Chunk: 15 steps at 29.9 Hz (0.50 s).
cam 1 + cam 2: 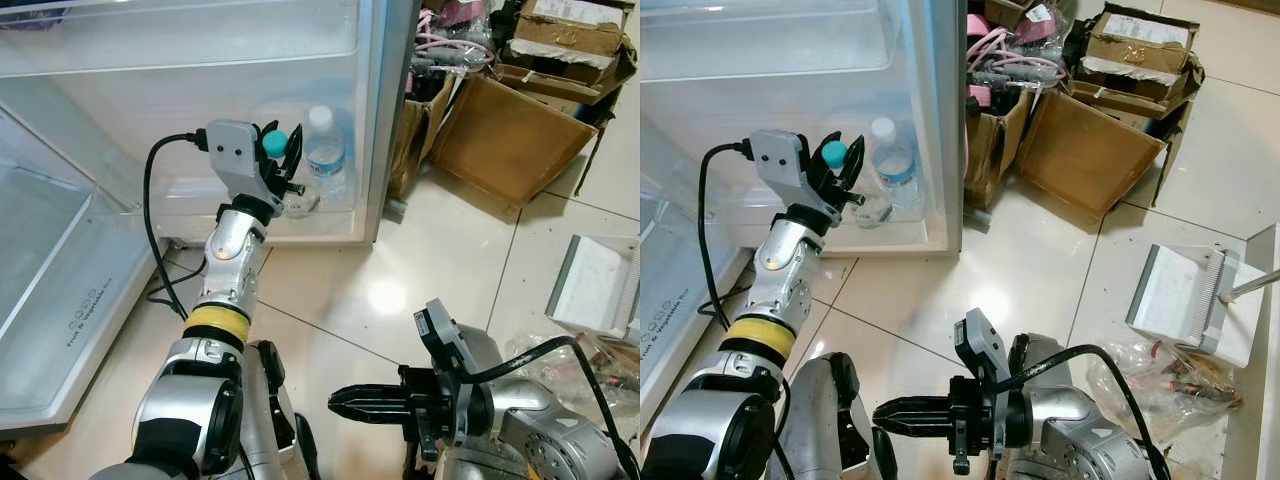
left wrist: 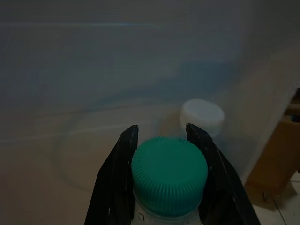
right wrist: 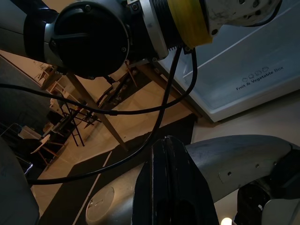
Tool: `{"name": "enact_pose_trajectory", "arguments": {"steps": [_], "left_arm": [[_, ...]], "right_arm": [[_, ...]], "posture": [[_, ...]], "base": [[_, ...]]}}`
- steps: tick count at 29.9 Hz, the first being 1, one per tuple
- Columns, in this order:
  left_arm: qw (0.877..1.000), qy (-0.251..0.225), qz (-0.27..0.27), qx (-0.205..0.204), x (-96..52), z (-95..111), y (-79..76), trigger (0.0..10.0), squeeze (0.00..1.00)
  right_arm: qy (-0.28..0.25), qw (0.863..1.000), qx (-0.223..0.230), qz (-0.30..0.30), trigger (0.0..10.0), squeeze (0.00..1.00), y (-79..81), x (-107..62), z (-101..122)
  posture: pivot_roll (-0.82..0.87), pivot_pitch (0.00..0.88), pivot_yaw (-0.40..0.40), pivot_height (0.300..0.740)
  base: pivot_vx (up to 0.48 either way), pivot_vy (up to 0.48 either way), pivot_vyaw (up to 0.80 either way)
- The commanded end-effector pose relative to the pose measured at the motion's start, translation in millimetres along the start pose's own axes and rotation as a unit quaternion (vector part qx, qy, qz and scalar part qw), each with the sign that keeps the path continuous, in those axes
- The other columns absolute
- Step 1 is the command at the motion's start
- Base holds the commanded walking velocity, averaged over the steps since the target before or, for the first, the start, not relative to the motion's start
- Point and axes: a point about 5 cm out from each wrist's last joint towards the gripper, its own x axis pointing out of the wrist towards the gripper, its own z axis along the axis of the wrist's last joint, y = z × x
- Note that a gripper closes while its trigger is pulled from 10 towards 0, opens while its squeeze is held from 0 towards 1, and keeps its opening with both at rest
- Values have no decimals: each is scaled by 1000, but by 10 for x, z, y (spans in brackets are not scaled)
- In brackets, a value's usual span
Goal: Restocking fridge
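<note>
Teal-capped bottle [image 2: 168, 176] being gripped by the left gripper [image 1: 283, 165] (right gripper [image 1: 902, 413] clenched); two bottles occupying the door shelf [image 1: 340, 215].

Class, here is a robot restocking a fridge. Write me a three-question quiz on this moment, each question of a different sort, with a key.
1. True or false: the left hand is shut on a green-capped bottle.
2. The white-capped bottle stands: A) in the door shelf; B) on the floor; C) in the cardboard box.
3. Fill in: the right hand is held low near the robot's body, its fingers ____.

Key: 1 true. 2 A. 3 shut.
</note>
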Motion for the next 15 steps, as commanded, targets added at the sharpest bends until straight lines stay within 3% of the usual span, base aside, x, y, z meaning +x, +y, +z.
{"name": "enact_pose_trajectory", "arguments": {"steps": [1, 9, 14, 15], "left_arm": [[999, 36, -3, 4, -101, -143, 17, 10000, 1000], [1000, 27, 5, 6, -104, -97, 76, 10000, 1000], [999, 8, 41, 3, -148, -19, 215, 10000, 1000], [998, 2, 58, -5, -172, 16, 298, 10000, 494]], "right_arm": [[2, 1000, 7, 10, 10000, 0, 41, 17, -52], [3, 1000, 1, 15, 10000, 0, 39, 1, -19], [4, 1000, -4, 15, 10000, 0, 34, -30, 4], [4, 1000, -7, 16, 10000, 0, 36, -36, 17]], "posture": [[-120, 504, 103, 490], [-123, 492, 102, 490], [-127, 477, 99, 490], [-127, 469, 98, 490]], "base": [[0, 0, 0], [0, 0, 0], [0, 0, 0], [0, 0, 0]]}}
